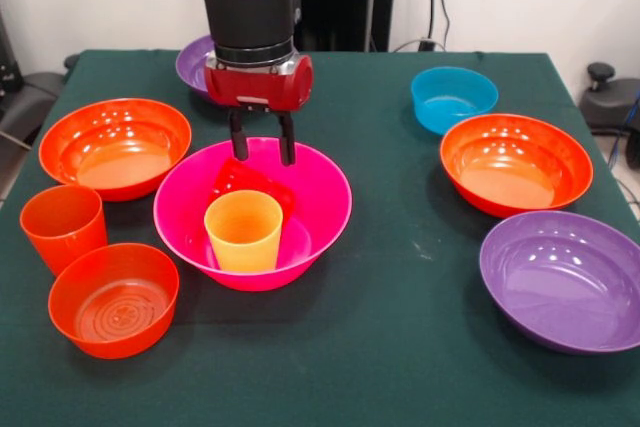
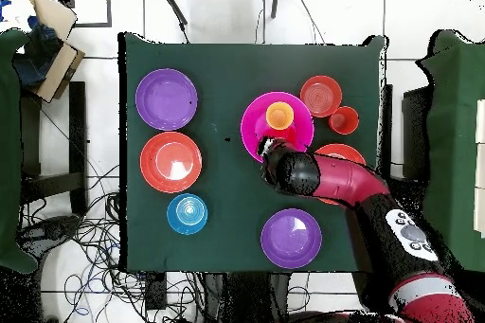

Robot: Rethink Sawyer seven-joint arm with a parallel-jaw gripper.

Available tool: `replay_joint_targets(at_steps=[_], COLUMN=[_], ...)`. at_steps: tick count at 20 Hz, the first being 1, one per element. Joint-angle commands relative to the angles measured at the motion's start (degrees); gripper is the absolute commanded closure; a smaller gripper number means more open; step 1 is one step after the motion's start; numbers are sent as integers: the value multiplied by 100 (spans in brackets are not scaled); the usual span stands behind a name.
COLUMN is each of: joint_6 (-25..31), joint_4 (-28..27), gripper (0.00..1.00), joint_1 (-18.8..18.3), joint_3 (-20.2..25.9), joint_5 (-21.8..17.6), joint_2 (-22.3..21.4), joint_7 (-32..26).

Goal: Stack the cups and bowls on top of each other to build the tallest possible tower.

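The big pink bowl (image 1: 325, 187) stands at the table's middle and also shows in the overhead view (image 2: 254, 120). A yellow cup (image 1: 243, 230) stands upright in it, and it shows in the overhead view (image 2: 279, 115) too. A red cup (image 1: 250, 183) lies tilted behind the yellow one in the bowl. My gripper (image 1: 263, 154) hangs over the bowl's far rim, just above the red cup, with its fingers apart and nothing between them. An orange cup (image 1: 63, 225) stands on the table to the left. In the overhead view my gripper (image 2: 272, 152) is largely hidden under the arm.
A small orange bowl (image 1: 113, 299) sits front left, beside a wide orange bowl (image 1: 115, 147). On the right are a blue bowl (image 1: 453, 97), a second wide orange bowl (image 1: 515, 162) and a purple bowl (image 1: 565, 277). Another purple bowl (image 1: 193, 63) sits behind the arm.
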Motion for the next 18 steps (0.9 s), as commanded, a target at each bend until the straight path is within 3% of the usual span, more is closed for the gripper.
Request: replay_joint_targets(at_steps=[1, 5, 18], joint_6=[722, 994, 1082], joint_4=[22, -99, -259], gripper=[0, 0, 0], joint_1=[46, 57, -281], joint_3=[448, 408, 668], joint_5=[-412, -413, -668], joint_2=[113, 15, 152], joint_7=[-550, -676, -941])
